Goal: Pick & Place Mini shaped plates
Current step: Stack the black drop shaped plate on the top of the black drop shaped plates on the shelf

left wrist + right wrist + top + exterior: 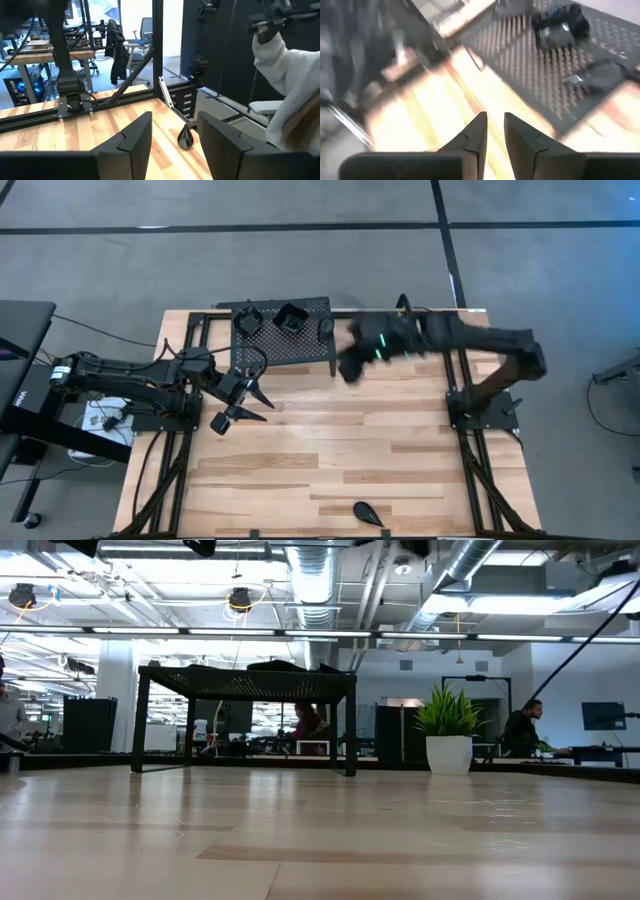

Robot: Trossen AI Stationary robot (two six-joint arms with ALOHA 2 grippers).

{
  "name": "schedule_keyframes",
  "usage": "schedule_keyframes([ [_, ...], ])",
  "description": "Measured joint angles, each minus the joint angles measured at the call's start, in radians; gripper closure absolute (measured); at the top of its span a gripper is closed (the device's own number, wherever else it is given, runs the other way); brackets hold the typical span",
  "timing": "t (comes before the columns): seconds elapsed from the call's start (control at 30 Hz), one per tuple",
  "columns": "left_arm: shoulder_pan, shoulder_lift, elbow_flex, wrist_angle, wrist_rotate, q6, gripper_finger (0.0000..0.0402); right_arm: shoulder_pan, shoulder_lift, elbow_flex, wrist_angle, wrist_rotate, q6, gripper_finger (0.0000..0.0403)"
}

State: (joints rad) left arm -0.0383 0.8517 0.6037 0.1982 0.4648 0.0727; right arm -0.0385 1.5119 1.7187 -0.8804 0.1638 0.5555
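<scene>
The landmark is the black perforated metal stand (285, 338), which sits at the far edge of the pale wooden slatted table (330, 450).

Farthest from the stand, at the table's near edge, one small glossy black teardrop-shaped plate (367, 512) lies alone; the left wrist view shows it too (185, 138), close to the edge. Judged from here, a clumsy or glancing grasp could push it off the table, since almost no wood lies beyond it.

Nearer the stand, off its left front corner, the left gripper (243, 403) hovers above the boards with its fingers partly open and nothing between them.

At the stand's right front corner the right gripper (352, 365) shows blurred, seemingly in motion; its own camera shows its jaws (491, 131) narrowed to a thin gap and empty. A fast sweep this close could clip the stand's edge or leg and jolt what rests on it.

On the stand's top sit a wavy-edged square black plate (291, 318), a roundish black plate (248, 319) and a small dark plate (326, 330) near the right rim. Glossy and shallow, they would probably slide or slip from a pinch on the rim.
</scene>
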Motion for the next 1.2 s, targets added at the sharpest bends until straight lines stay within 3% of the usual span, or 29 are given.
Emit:
schedule_keyframes([
  [0.07,0.000,0.000,-0.006,0.004,0.000,0.000,0.0243,0.121,-0.036,-0.061,-0.042,0.127,0.028,0.0343],
  [0.13,0.000,0.005,-0.016,0.006,0.000,0.000,0.0243,0.229,-0.061,-0.154,-0.040,0.162,0.117,0.0343],
  [0.37,-0.016,0.102,-0.035,0.122,-0.001,-0.004,0.0243,0.538,-0.029,-0.494,0.176,0.045,0.511,0.0345],
  [0.6,-0.045,0.150,-0.037,0.157,0.000,-0.011,0.0243,0.761,0.154,-0.545,0.357,-0.019,0.835,0.0345],
  [0.87,-0.045,0.136,-0.038,0.218,-0.001,-0.011,0.0243,0.864,0.343,-0.542,0.566,-0.096,1.120,0.0345],
  [1.2,-0.045,0.136,-0.038,0.270,-0.001,-0.006,0.0243,0.836,0.350,-0.527,0.396,-0.084,1.130,0.0345],
])
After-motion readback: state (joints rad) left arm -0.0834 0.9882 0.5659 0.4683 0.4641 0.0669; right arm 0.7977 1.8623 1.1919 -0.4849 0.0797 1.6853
